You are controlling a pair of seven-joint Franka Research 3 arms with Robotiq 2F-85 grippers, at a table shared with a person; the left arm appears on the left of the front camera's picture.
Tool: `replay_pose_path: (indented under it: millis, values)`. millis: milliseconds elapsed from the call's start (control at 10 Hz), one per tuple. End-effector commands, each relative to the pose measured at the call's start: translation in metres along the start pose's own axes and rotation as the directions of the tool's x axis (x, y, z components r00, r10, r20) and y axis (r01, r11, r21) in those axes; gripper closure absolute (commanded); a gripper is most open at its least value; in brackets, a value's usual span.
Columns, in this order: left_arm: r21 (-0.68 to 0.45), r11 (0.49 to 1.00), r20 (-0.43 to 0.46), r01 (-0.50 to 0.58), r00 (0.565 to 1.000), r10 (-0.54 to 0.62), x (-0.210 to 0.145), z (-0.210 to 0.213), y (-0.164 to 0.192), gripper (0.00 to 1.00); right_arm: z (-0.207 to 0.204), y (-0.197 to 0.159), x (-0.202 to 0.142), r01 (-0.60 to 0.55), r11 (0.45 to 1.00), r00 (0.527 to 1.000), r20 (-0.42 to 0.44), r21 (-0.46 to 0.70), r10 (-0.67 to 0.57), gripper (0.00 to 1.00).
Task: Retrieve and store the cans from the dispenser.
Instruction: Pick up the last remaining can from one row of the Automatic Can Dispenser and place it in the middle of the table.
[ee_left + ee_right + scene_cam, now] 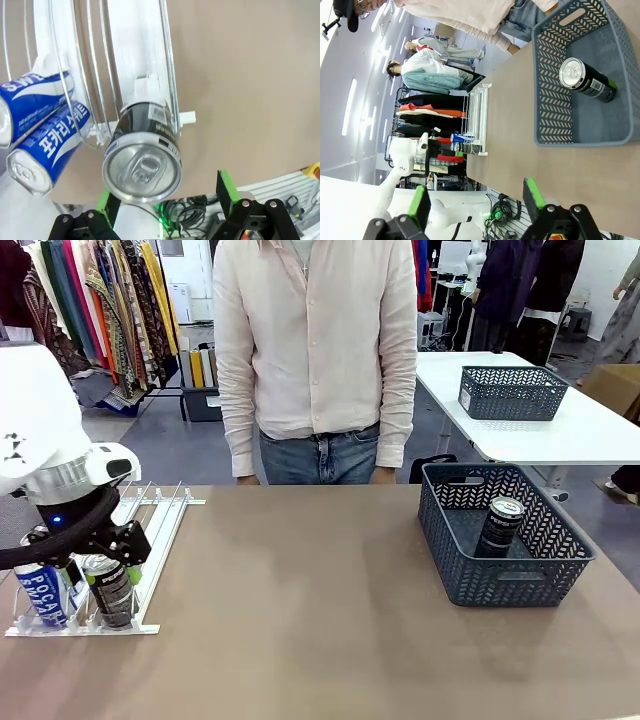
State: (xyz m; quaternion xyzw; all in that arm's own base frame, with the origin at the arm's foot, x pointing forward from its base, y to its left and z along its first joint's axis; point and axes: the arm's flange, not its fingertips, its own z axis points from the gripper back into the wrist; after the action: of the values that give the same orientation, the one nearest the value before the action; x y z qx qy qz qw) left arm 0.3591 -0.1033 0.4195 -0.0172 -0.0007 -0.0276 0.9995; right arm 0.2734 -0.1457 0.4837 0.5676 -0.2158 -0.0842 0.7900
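Left gripper (165,197) is spread wide at the dispenser's (145,55) front lip. A black can (141,167) sits in the gap, close against the 9 o'clock pad (103,201) and clear of the 3 o'clock one. Blue cans (47,135) lie at 10 o'clock. Right gripper (476,199) gapes wide with nothing in it. Another can (584,80) sits in the basket (550,115) at its 1 o'clock.

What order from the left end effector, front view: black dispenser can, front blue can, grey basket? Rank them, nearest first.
1. Black can, in the dispenser, inside the open left end effector.
2. Front blue can, just left.
3. Grey basket, far right.
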Motion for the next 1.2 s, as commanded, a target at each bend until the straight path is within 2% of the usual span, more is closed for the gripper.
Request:
replay_pose_path:
  millis: [0, 100, 700, 800, 900, 1000, 1100]
  values:
    - [0.03, 0.999, 0.02, -0.031, 0.999, 0.03, 0.011, -0.013, -0.001, 0.0, -0.001, 0.0, 0.003, -0.026, 0.999, 1.0, 0.016, 0.028, 0.026, 0.0]
    - [0.068, 0.996, 0.029, -0.055, 0.998, 0.053, 0.015, -0.015, 0.0, 0.0, -0.001, 0.0, 0.003, -0.026, 0.999, 1.0, 0.016, 0.028, 0.026, 0.0]
    - [0.063, 0.996, 0.032, -0.064, 0.998, 0.062, 0.02, -0.018, 0.004, 0.0, -0.001, 0.0, 0.003, -0.026, 0.999, 1.0, 0.016, 0.028, 0.026, 0.0]
    - [0.077, 0.995, 0.037, -0.067, 0.997, 0.065, 0.021, -0.019, 0.004, 0.25, -0.001, 0.0, 0.003, -0.026, 0.999, 1.0, 0.016, 0.028, 0.026, 0.0]
    - [0.074, 0.995, 0.044, -0.067, 0.997, 0.064, 0.021, -0.018, 0.005, 0.83, -0.001, 0.0, 0.003, -0.026, 0.999, 1.0, 0.016, 0.028, 0.026, 0.0]
    - [0.081, 0.994, 0.051, -0.072, 0.996, 0.068, 0.022, -0.018, 0.006, 1.0, -0.001, 0.0, 0.003, -0.026, 0.999, 1.0, 0.016, 0.028, 0.026, 0.0]
    - [0.085, 0.993, 0.057, -0.076, 0.996, 0.071, 0.022, -0.018, 0.006, 1.0, -0.001, 0.0, 0.003, -0.026, 0.999, 1.0, 0.016, 0.028, 0.026, 0.0]
